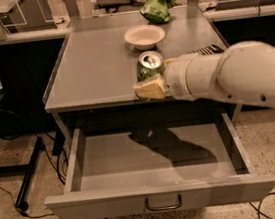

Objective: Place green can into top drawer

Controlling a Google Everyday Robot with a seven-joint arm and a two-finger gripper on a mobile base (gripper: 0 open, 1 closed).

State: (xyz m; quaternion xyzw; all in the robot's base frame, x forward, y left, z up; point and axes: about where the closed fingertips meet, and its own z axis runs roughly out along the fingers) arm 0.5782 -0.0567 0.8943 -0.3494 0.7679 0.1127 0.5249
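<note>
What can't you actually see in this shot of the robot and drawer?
- Camera view: the gripper, at the front edge of the table above the top drawer, holds the green can and hides its lower half.
- The arm covers most of a dark object behind it.
- Snack bag: print blurred.
</note>
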